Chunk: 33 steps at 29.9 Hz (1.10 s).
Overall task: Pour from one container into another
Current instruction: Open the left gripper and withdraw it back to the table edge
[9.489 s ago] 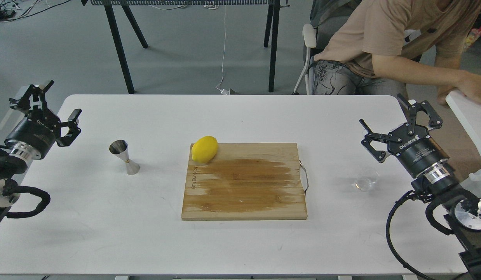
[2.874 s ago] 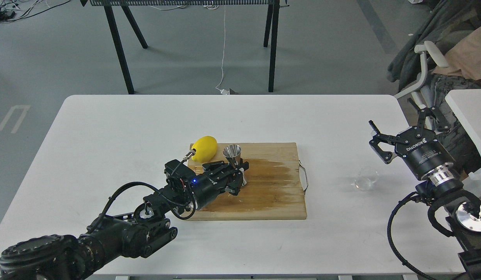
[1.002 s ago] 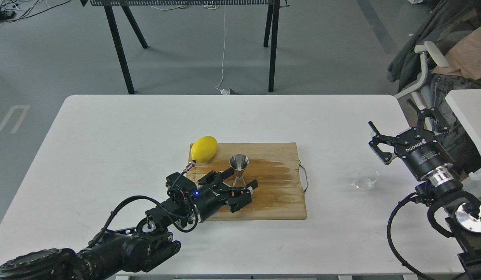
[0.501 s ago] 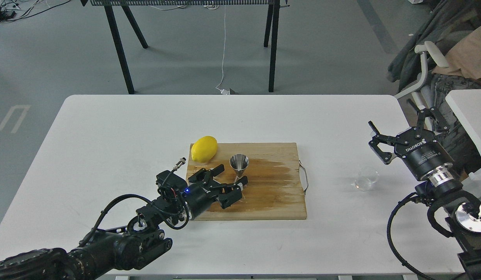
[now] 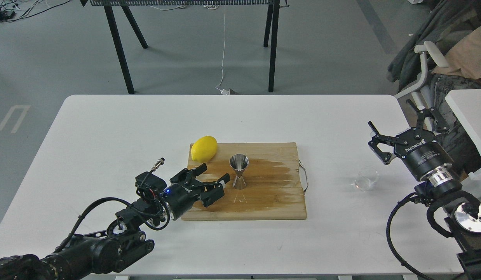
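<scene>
The shiny steel jigger (image 5: 239,171) stands upright on the wooden cutting board (image 5: 264,194), just right of the lemon. My left gripper (image 5: 214,179) is open, low over the board's left edge and a short way left of the jigger, touching nothing. The clear glass cup (image 5: 366,179) sits on the white table at the right. Behind and above the cup, my right gripper (image 5: 405,120) hangs open and empty.
A yellow lemon (image 5: 204,148) lies at the board's back-left corner. The board has a metal handle (image 5: 304,177) on its right side. A second white table (image 5: 469,112) and a chair stand at the far right.
</scene>
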Each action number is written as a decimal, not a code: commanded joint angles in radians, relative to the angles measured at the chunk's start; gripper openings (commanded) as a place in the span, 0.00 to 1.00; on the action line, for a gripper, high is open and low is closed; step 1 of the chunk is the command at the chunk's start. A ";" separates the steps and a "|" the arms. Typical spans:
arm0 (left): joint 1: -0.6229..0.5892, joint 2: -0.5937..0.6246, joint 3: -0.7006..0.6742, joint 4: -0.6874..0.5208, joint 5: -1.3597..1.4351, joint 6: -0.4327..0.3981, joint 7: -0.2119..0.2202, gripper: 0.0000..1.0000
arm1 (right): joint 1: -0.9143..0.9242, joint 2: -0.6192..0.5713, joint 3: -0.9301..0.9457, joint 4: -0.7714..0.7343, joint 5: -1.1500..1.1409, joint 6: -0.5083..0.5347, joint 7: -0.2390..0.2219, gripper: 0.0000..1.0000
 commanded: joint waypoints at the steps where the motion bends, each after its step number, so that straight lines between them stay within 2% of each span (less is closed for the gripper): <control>1: 0.024 0.089 -0.003 -0.057 -0.091 0.000 0.000 0.99 | 0.004 0.000 0.002 0.002 0.000 0.000 0.000 0.99; 8: 0.044 0.304 -0.007 -0.207 -0.382 -0.004 0.000 0.98 | 0.018 0.000 0.000 0.005 0.002 0.000 -0.002 0.99; 13: 0.037 0.424 -0.058 -0.257 -0.624 -0.436 0.000 0.98 | 0.029 0.005 -0.008 0.013 0.006 0.000 -0.002 0.98; 17: 0.034 0.497 -0.179 -0.249 -0.761 -0.914 0.000 0.98 | 0.030 0.030 -0.006 0.013 0.018 0.000 -0.011 0.99; 18: 0.034 0.508 -0.213 -0.244 -0.799 -0.977 0.000 0.98 | 0.029 0.033 -0.006 0.013 0.029 0.000 -0.012 0.99; 25: 0.035 0.518 -0.395 -0.160 -1.228 -0.977 0.000 0.99 | -0.035 0.062 -0.029 0.057 0.346 0.000 -0.014 0.99; 28: 0.038 0.521 -0.394 -0.158 -1.408 -0.977 0.000 0.99 | -0.126 0.056 -0.023 0.141 0.454 0.000 -0.014 0.99; 33: 0.047 0.514 -0.394 -0.157 -1.432 -0.977 0.000 0.99 | -0.310 0.050 0.024 0.283 0.466 0.000 -0.011 0.98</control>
